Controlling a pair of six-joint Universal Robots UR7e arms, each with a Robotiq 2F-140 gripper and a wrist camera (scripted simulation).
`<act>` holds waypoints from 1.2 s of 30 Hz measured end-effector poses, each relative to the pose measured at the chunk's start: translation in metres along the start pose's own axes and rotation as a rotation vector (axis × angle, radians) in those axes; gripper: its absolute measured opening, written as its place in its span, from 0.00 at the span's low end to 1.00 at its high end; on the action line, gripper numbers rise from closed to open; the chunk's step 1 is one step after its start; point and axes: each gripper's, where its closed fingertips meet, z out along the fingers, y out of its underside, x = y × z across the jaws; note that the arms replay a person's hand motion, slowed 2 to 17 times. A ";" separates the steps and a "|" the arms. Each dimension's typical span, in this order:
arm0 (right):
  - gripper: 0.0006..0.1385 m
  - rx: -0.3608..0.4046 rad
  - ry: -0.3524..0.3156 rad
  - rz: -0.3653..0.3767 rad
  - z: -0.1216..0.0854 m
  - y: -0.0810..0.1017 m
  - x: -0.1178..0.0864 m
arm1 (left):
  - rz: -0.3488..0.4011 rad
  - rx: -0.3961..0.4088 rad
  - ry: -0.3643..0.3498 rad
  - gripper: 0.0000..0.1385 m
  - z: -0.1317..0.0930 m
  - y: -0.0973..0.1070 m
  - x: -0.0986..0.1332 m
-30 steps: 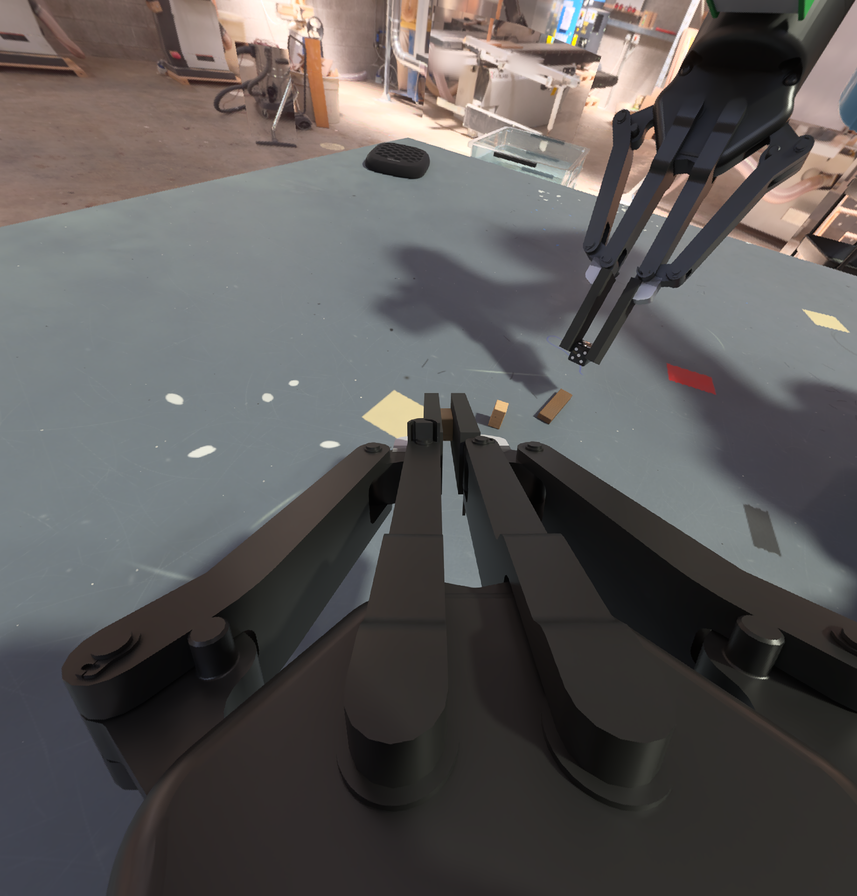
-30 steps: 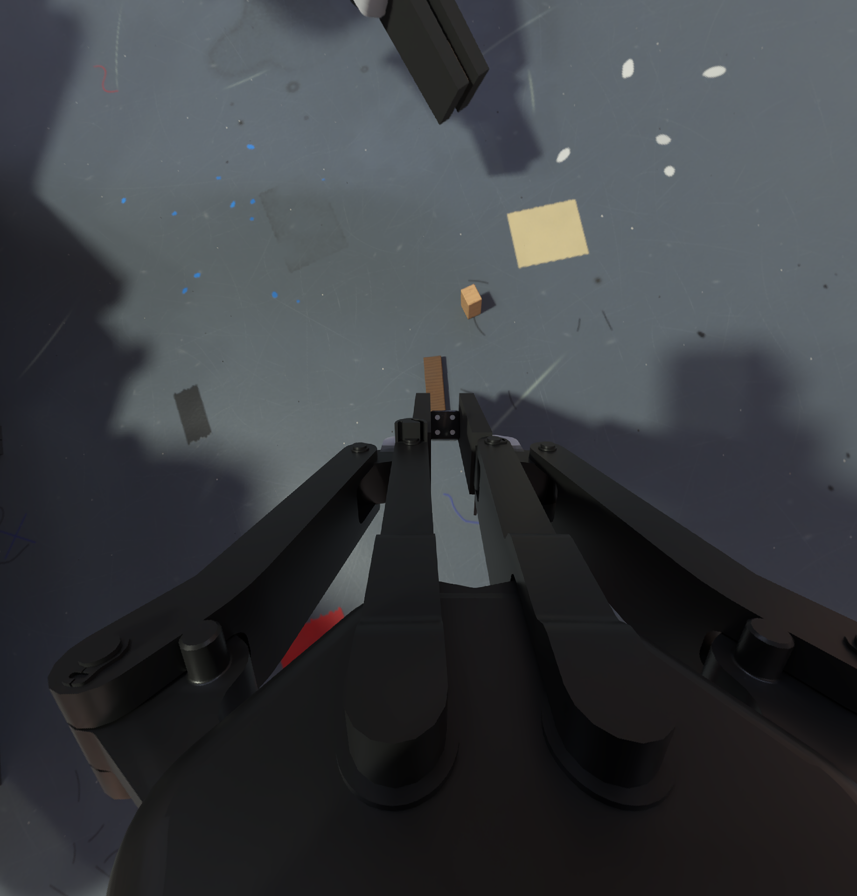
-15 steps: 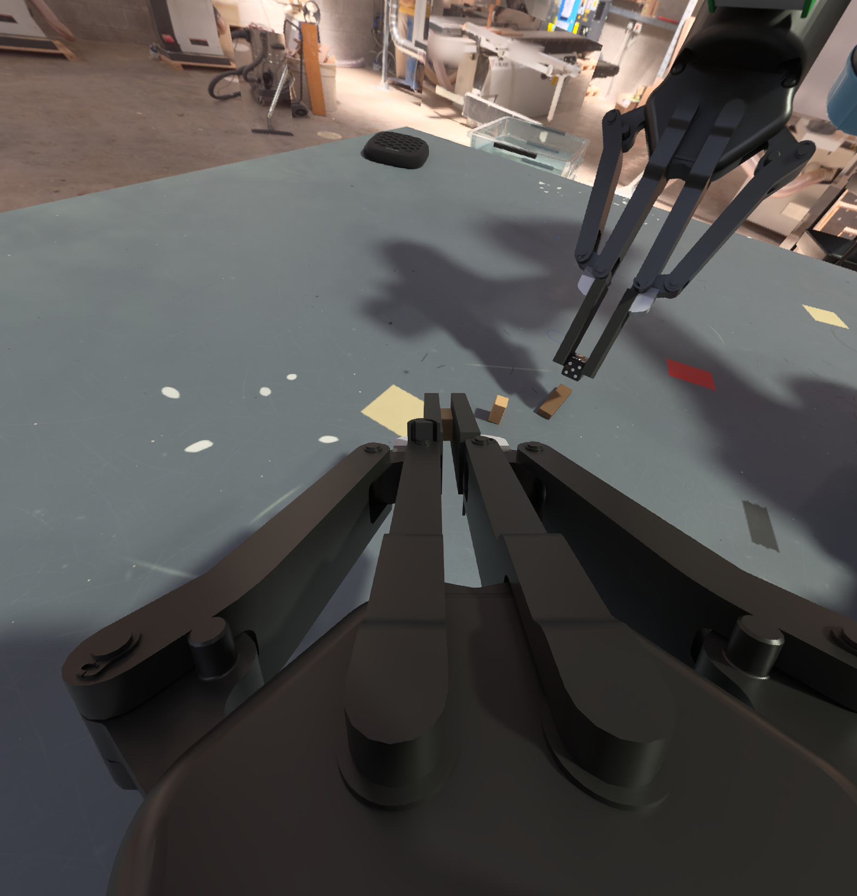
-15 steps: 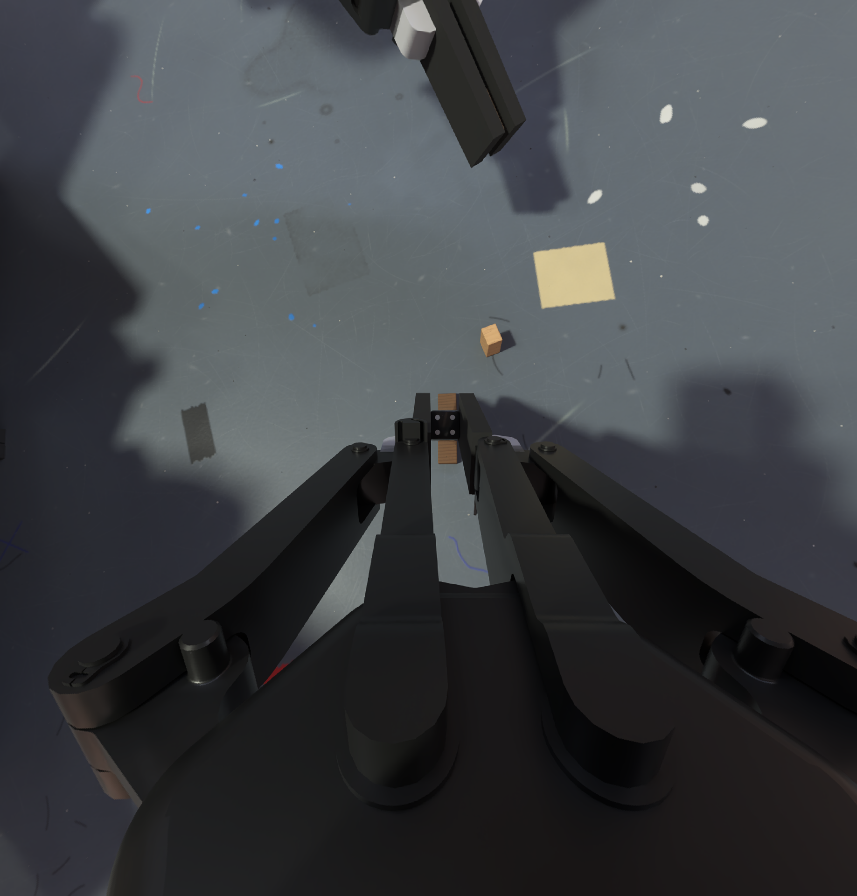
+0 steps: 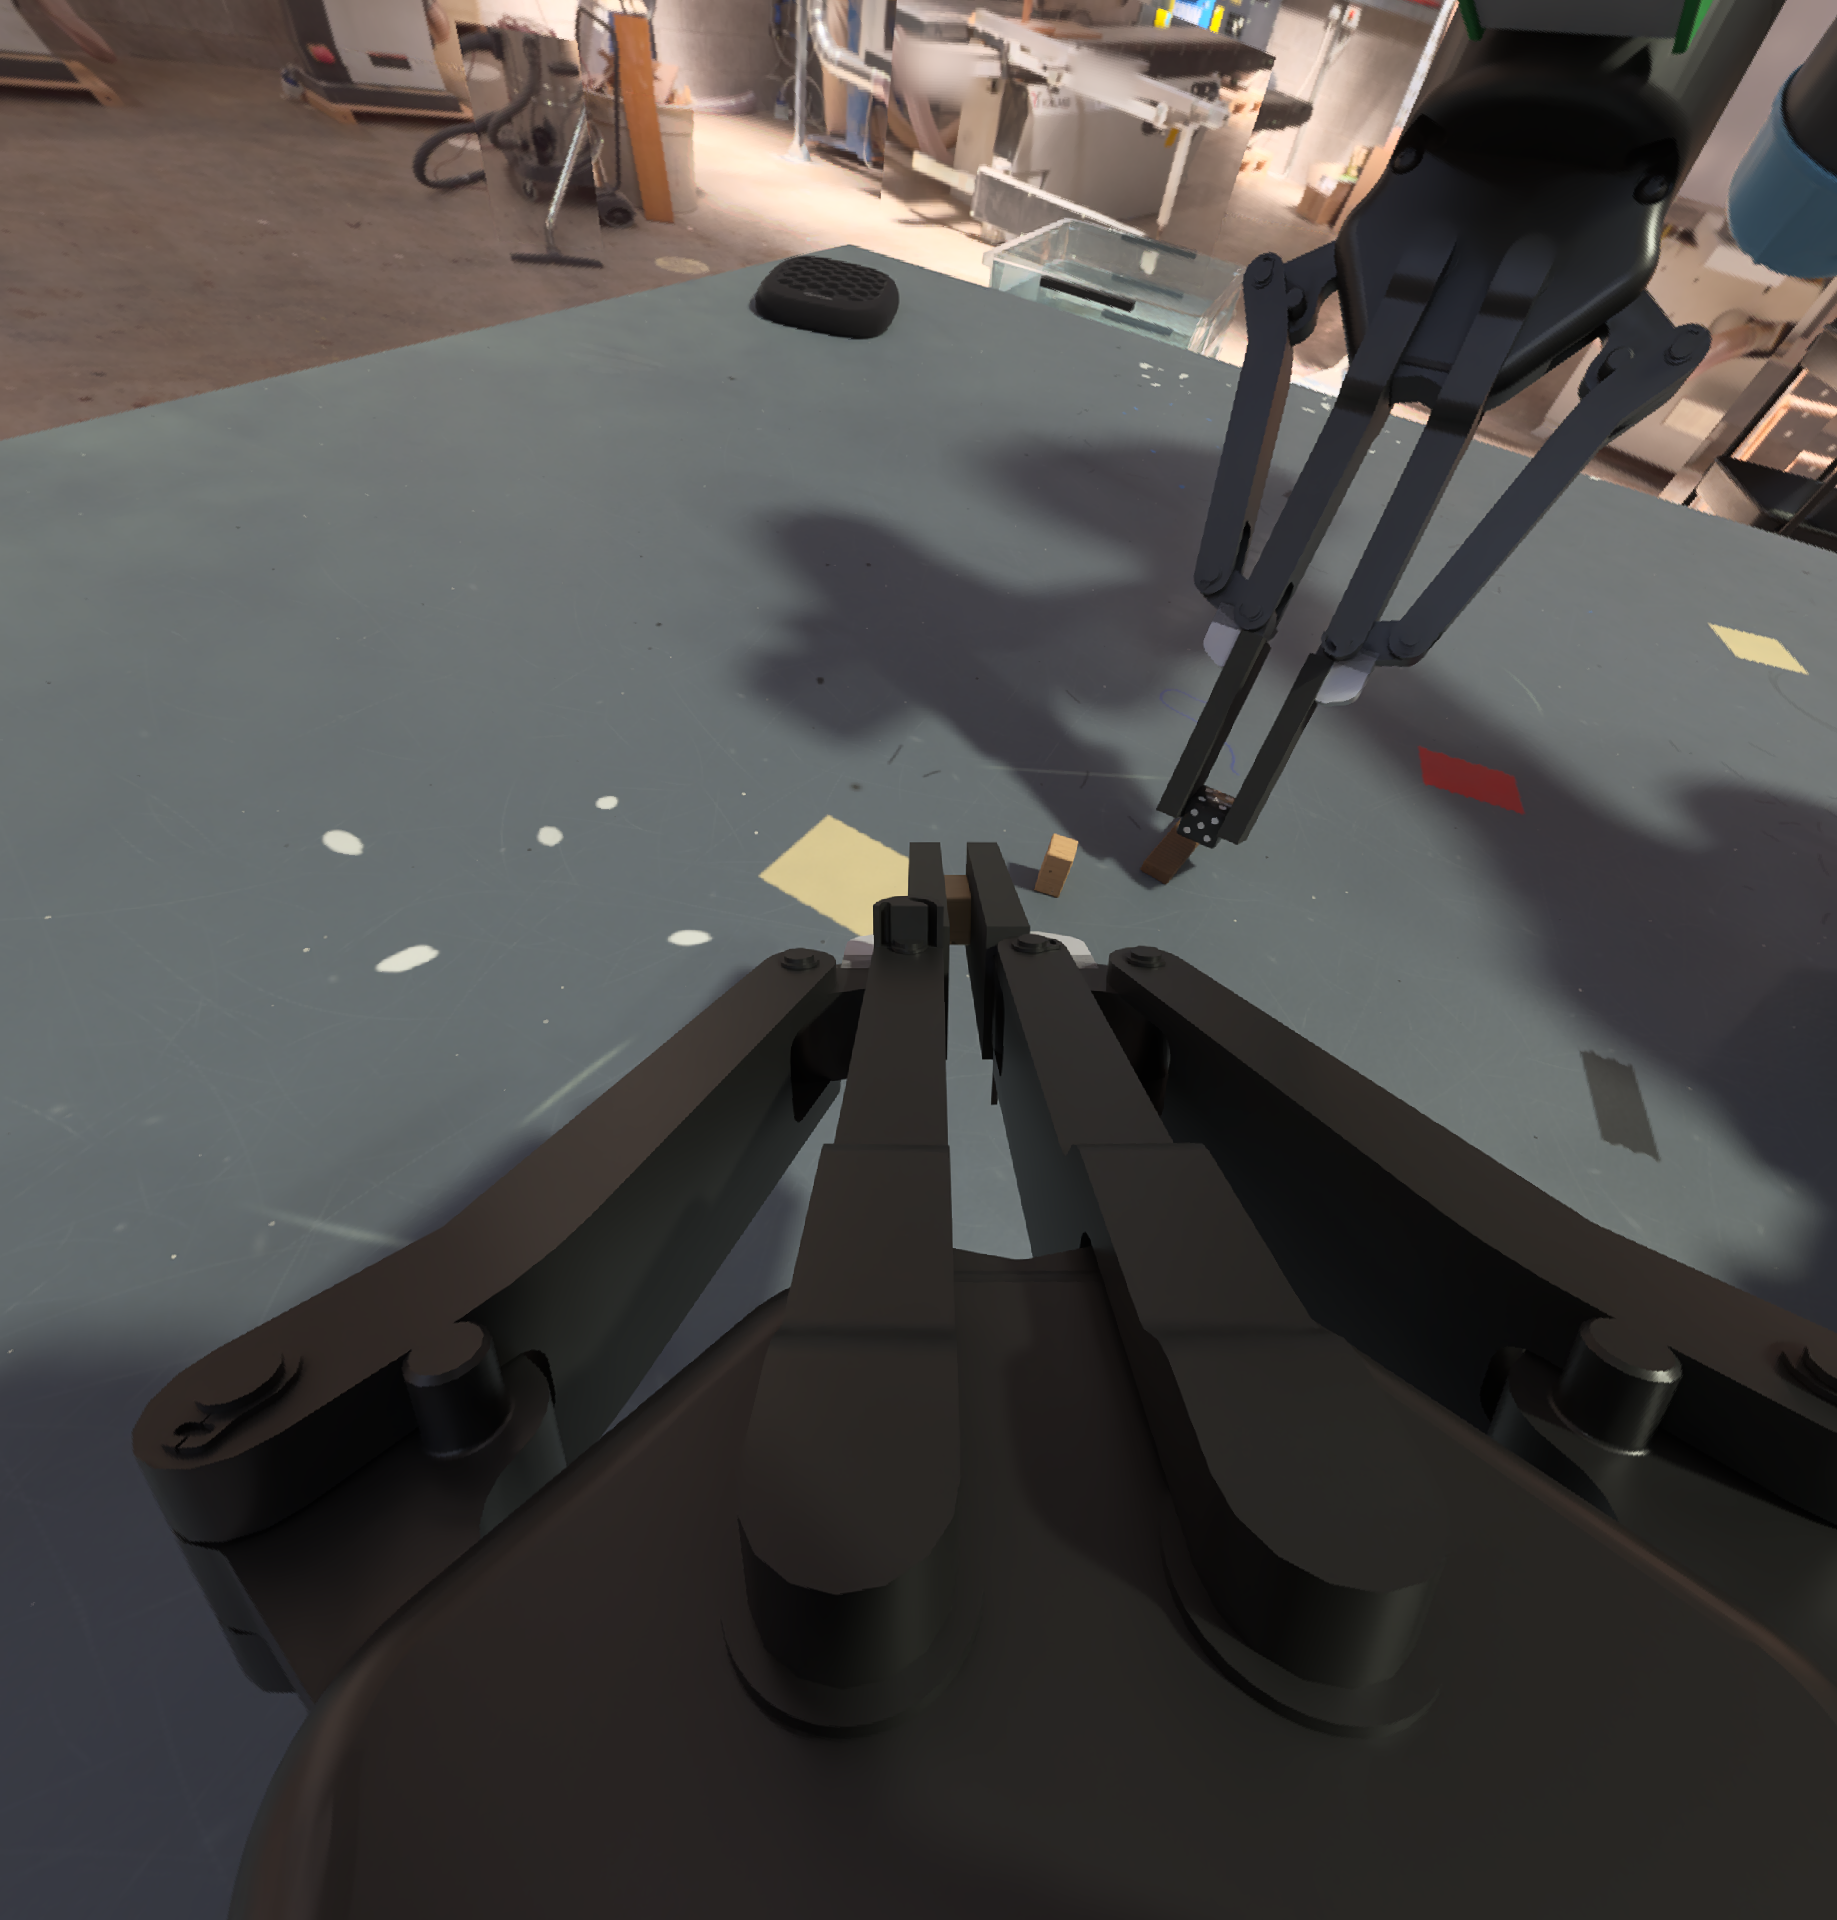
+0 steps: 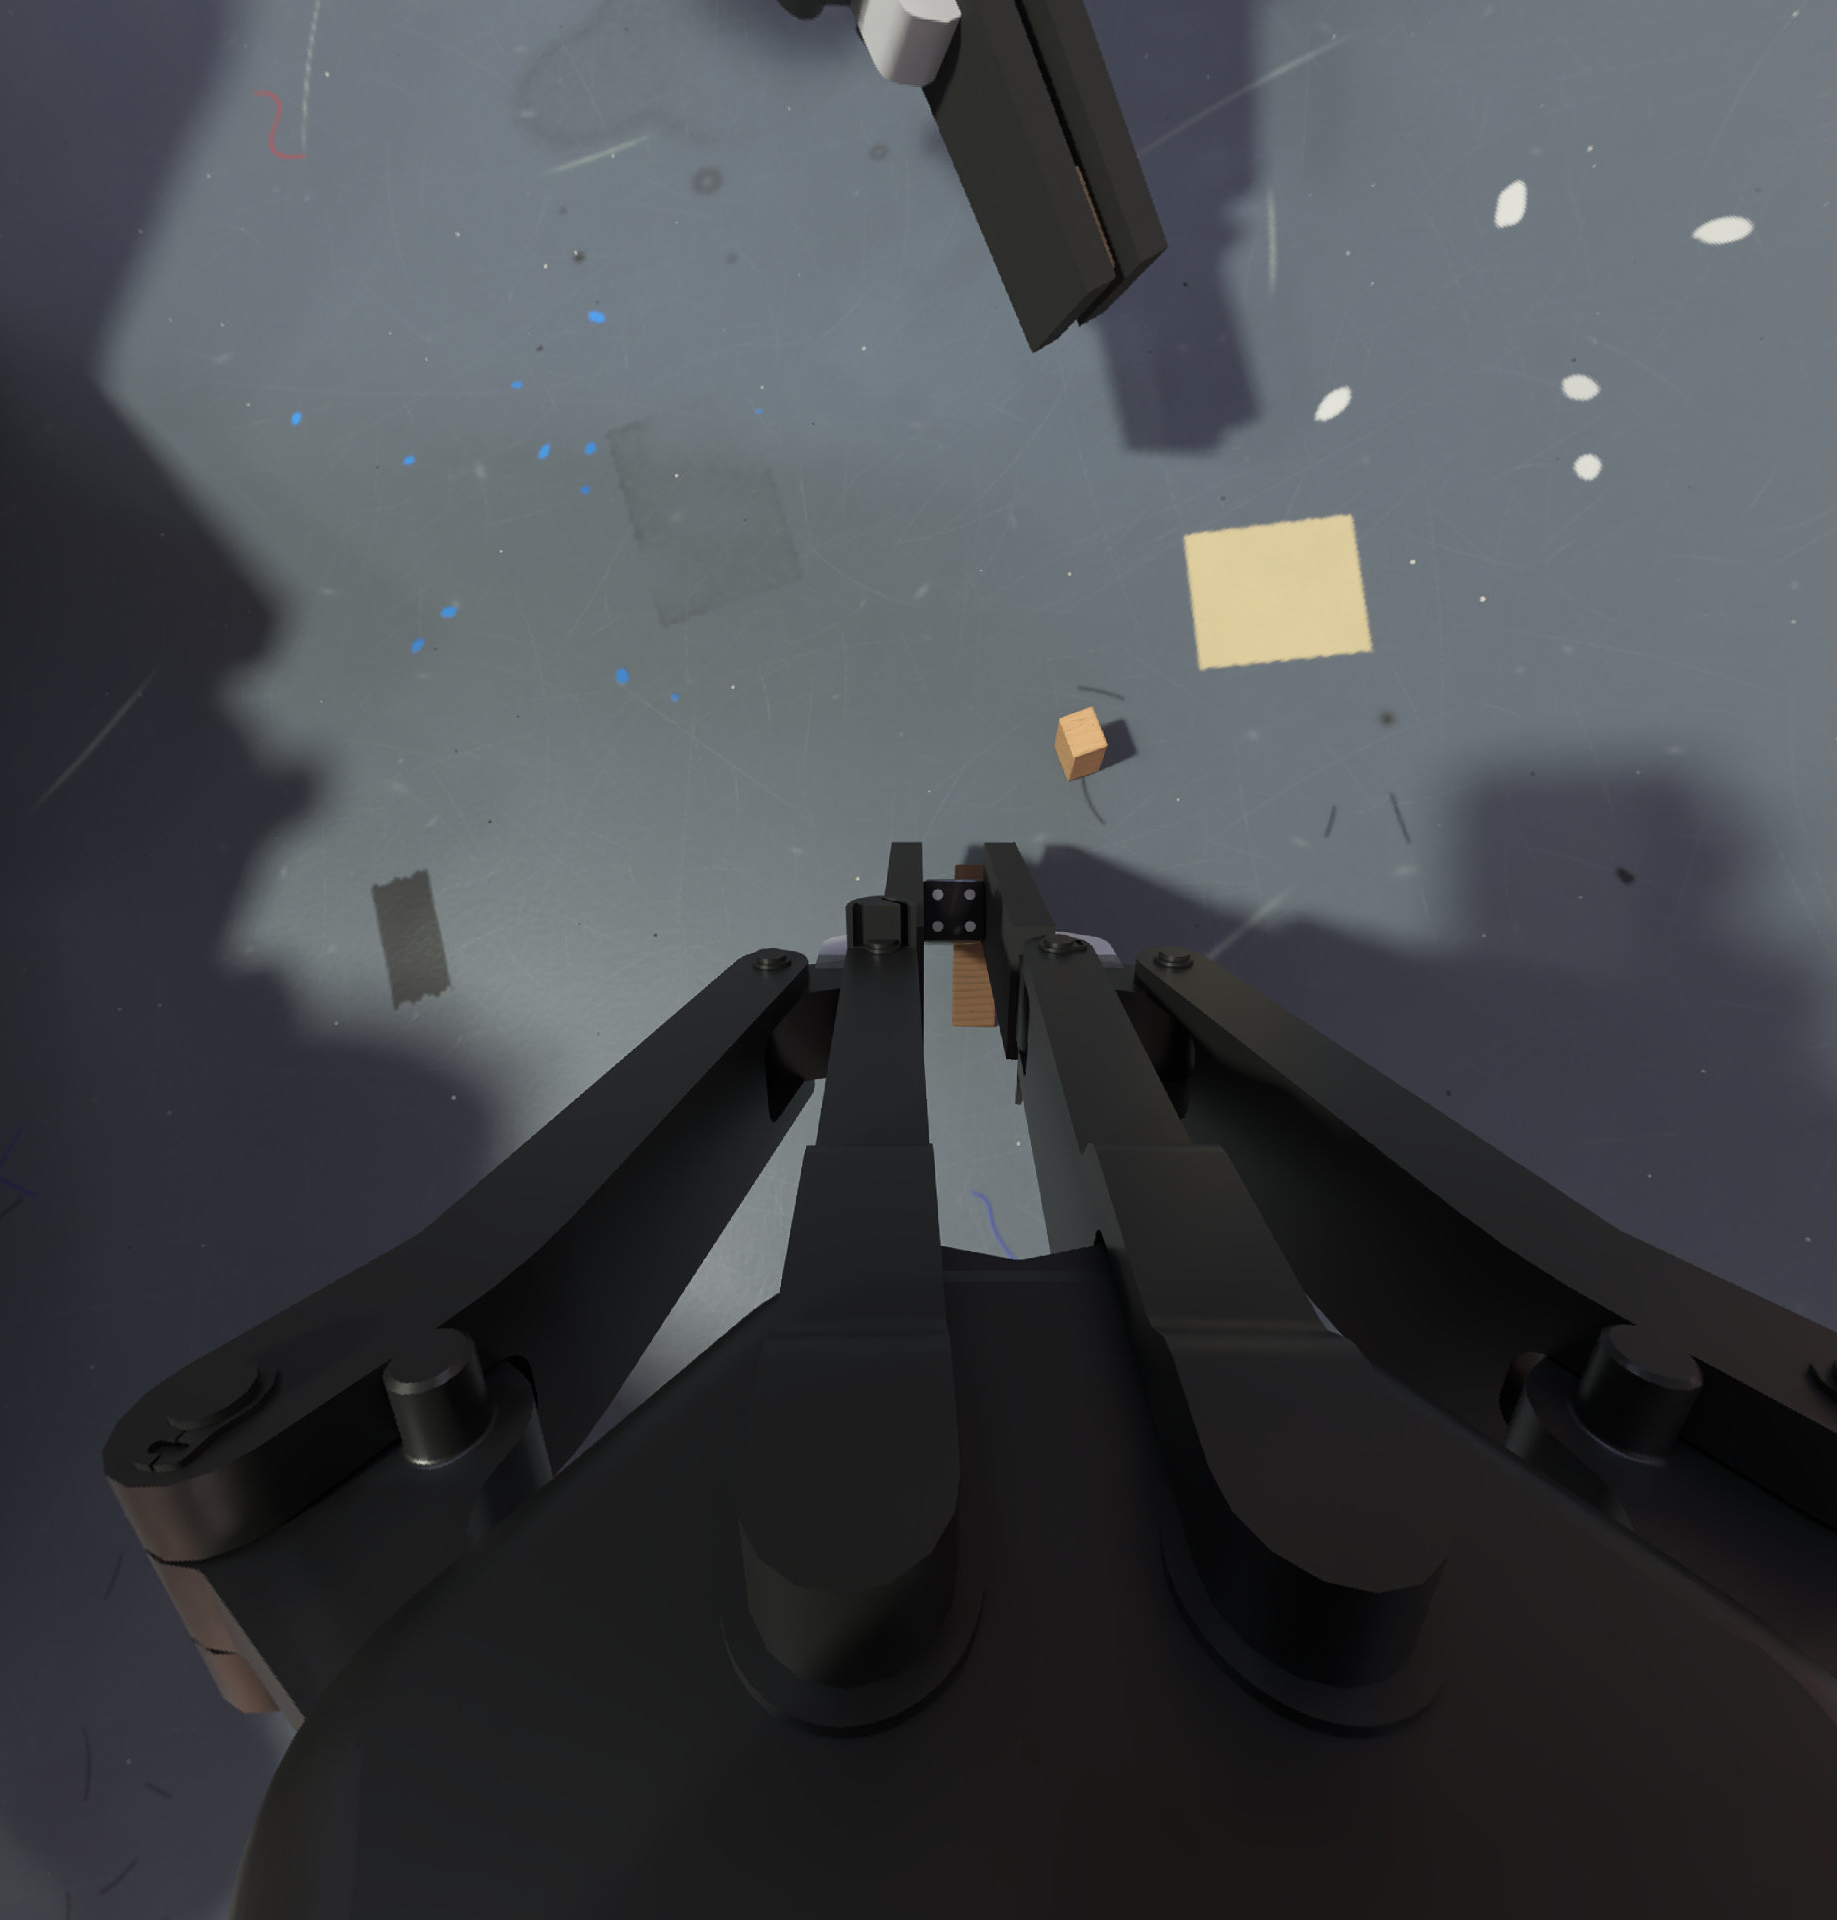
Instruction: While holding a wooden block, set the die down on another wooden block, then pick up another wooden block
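My left gripper [image 5: 953, 883] is shut on a small wooden block [image 5: 958, 906] and holds it above the grey table [image 5: 374, 644]. My right gripper [image 6: 950, 878] is shut on a black die with white dots [image 6: 951, 910]. It holds the die right over a long flat wooden block [image 6: 972, 987] that lies on the table. In the left wrist view the die [image 5: 1203, 825] sits just above that block [image 5: 1165, 856], at or near touching. A small upright wooden block [image 5: 1055, 864] stands between the grippers; it also shows in the right wrist view [image 6: 1080, 742].
A pale yellow patch [image 5: 829, 869], a red patch [image 5: 1470, 779], a grey tape strip [image 5: 1618, 1101] and white spots mark the table. A black perforated pad [image 5: 827, 295] lies at the far edge. The left gripper's fingers [image 6: 1039, 177] hang at the top of the right wrist view.
My right gripper has come down and toward the long flat block with the die, from above and beyond it to right over it. The left gripper has held still with its block.
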 end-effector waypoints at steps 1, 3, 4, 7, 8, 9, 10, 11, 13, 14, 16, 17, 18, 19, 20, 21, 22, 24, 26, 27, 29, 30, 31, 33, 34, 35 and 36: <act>0.11 -0.006 0.000 0.000 0.001 0.000 0.000 | 0.000 -0.001 0.001 0.05 0.000 0.000 0.000; 0.11 -0.024 0.007 0.002 0.002 0.002 0.001 | 0.000 -0.002 0.004 0.05 0.000 0.000 0.001; 0.11 -0.035 0.012 0.002 0.003 0.003 0.001 | 0.000 -0.002 0.005 0.05 0.000 0.000 0.001; 0.11 -0.071 0.035 0.005 0.005 0.008 0.005 | -0.001 -0.004 0.008 0.05 0.000 0.000 0.001; 0.11 -0.079 0.042 0.005 0.005 0.010 0.006 | -0.001 -0.004 0.009 0.05 0.000 0.000 0.001; 0.11 -0.085 0.048 0.005 0.006 0.010 0.006 | -0.001 -0.004 0.011 0.05 0.000 0.000 0.002; 0.11 -0.084 0.050 0.005 0.006 0.010 0.006 | -0.001 -0.005 0.012 0.05 0.000 0.000 0.002; 0.11 -0.080 0.049 0.004 0.006 0.009 0.006 | -0.001 -0.005 0.013 0.05 0.000 0.000 0.002; 0.12 -0.073 0.046 0.009 0.007 0.008 0.005 | 0.000 -0.006 0.015 0.05 0.001 0.001 0.003; 0.12 -0.072 0.044 0.013 0.007 0.008 0.004 | 0.000 -0.007 0.016 0.05 0.001 0.001 0.003; 0.12 -0.071 0.045 0.024 0.006 0.009 0.005 | 0.002 -0.009 0.017 0.05 0.001 0.001 0.003; 0.12 -0.071 0.046 0.028 0.006 0.009 0.005 | 0.002 -0.010 0.018 0.05 0.001 0.001 0.003; 0.12 -0.069 0.048 0.032 0.006 0.009 0.005 | 0.003 -0.011 0.019 0.05 0.001 0.001 0.004; 0.12 -0.067 0.049 0.035 0.006 0.009 0.006 | 0.004 -0.013 0.020 0.05 0.001 0.001 0.004; 0.12 -0.065 0.051 0.037 0.006 0.009 0.006 | 0.005 -0.014 0.021 0.05 0.001 0.002 0.004; 0.12 -0.063 0.053 0.039 0.006 0.009 0.006 | 0.005 -0.015 0.021 0.05 0.001 0.002 0.004; 0.12 -0.061 0.054 0.039 0.006 0.009 0.006 | 0.006 -0.016 0.021 0.05 0.002 0.002 0.004; 0.12 -0.057 0.054 0.038 0.006 0.009 0.006 | 0.007 -0.017 0.021 0.05 0.002 0.002 0.004; 0.12 -0.054 0.051 0.033 0.007 0.009 0.005 | 0.007 -0.017 0.020 0.05 0.002 0.002 0.004; 0.13 -0.054 0.050 0.031 0.007 0.009 0.004 | 0.007 -0.017 0.019 0.05 0.002 0.002 0.004; 0.14 -0.051 0.047 0.027 0.007 0.008 0.004 | 0.006 -0.016 0.019 0.05 0.002 0.002 0.004; 0.14 -0.046 0.048 0.026 0.006 0.007 0.004 | 0.005 -0.016 0.019 0.05 0.002 0.002 0.004; 0.14 -0.040 0.050 0.027 0.006 0.006 0.005 | 0.004 -0.016 0.019 0.05 0.002 0.002 0.004; 0.14 -0.015 0.057 0.032 0.005 0.002 0.007 | 0.001 -0.016 0.019 0.05 0.002 0.002 0.003; 0.14 0.002 0.061 0.034 0.004 -0.001 0.008 | 0.000 -0.016 0.019 0.05 0.002 0.002 0.003; 0.14 0.021 0.061 0.037 0.003 -0.004 0.009 | -0.001 -0.016 0.019 0.05 0.002 0.002 0.003; 0.14 0.042 0.060 0.039 0.002 -0.007 0.010 | -0.002 -0.017 0.020 0.05 0.002 0.003 0.003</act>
